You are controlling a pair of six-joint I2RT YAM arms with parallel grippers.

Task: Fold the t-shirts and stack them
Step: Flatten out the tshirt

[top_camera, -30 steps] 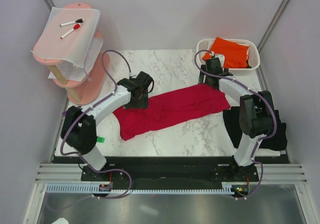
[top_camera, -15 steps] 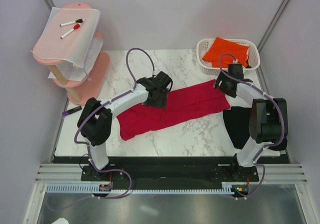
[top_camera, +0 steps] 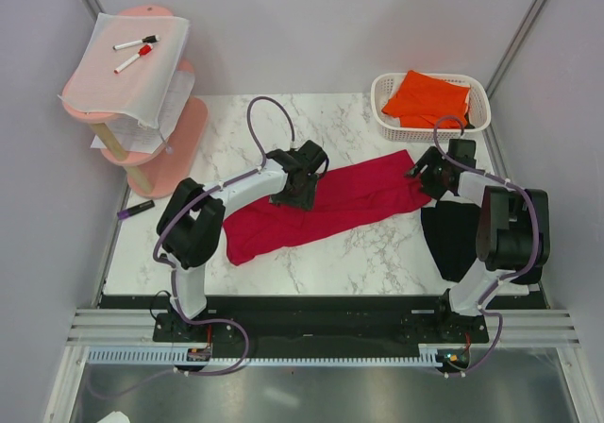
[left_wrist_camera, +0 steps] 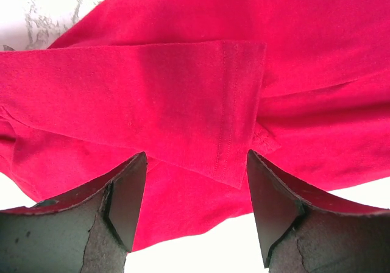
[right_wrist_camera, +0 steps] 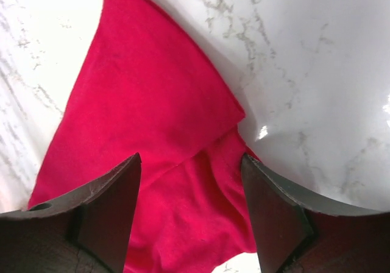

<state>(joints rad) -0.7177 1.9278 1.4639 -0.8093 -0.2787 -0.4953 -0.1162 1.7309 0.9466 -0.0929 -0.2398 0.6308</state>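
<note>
The red shirt (top_camera: pixel 354 194), soft matte cloth with a stitched sleeve hem, lies as a long rumpled band slanting across the centre of the glossy marble table (top_camera: pixel 377 253). An orange shirt (top_camera: pixel 429 97) sits in a white lattice basket (top_camera: pixel 478 113) at upper right. A black shirt (top_camera: pixel 455 239) lies at the right edge, partly under the right arm. A pink stand (top_camera: pixel 179 135) bearing a white sheet (top_camera: pixel 132 74) and markers (top_camera: pixel 135 42) fills the upper left. The left gripper (left_wrist_camera: pixel 196 163) hangs wide open over the folded sleeve, gripping nothing. The right gripper (right_wrist_camera: pixel 191 163), fingers apart, straddles the shirt's pointed right corner without a hold.
</note>
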